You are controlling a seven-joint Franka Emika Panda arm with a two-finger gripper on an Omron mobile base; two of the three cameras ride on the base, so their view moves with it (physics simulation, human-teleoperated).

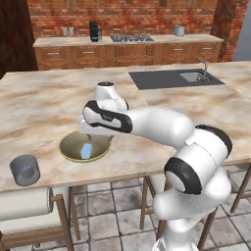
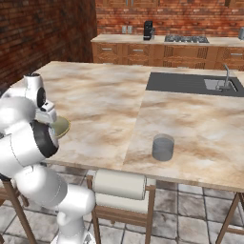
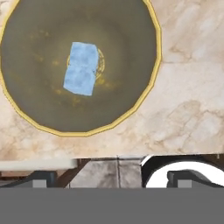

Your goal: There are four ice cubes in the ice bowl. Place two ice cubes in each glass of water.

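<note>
The ice bowl [image 1: 68, 153] [image 3: 131, 52], olive-yellow with a golden rim, sits near the island's front edge. A clump of pale blue ice cubes [image 1: 87, 151] [image 3: 82, 68] lies at its centre; I cannot tell how many. My gripper [image 1: 94, 135] [image 3: 112, 179] hangs open just above the bowl, its fingertips [image 3: 41, 179] apart and holding nothing. One glass of water [image 1: 25, 170] stands left of the bowl by the edge, with a paler blue patch inside. The other glass [image 2: 163, 147] stands further right on the counter. The bowl's rim [image 2: 62, 126] peeks out behind my arm.
A dark sink [image 1: 174, 77] with a faucet [image 1: 203, 67] is set into the far right of the marble island [image 1: 44, 103]. Padded stools [image 1: 24, 203] [image 2: 119, 184] stand under the front edge. A back counter [image 1: 127, 41] carries a coffee machine and a hob.
</note>
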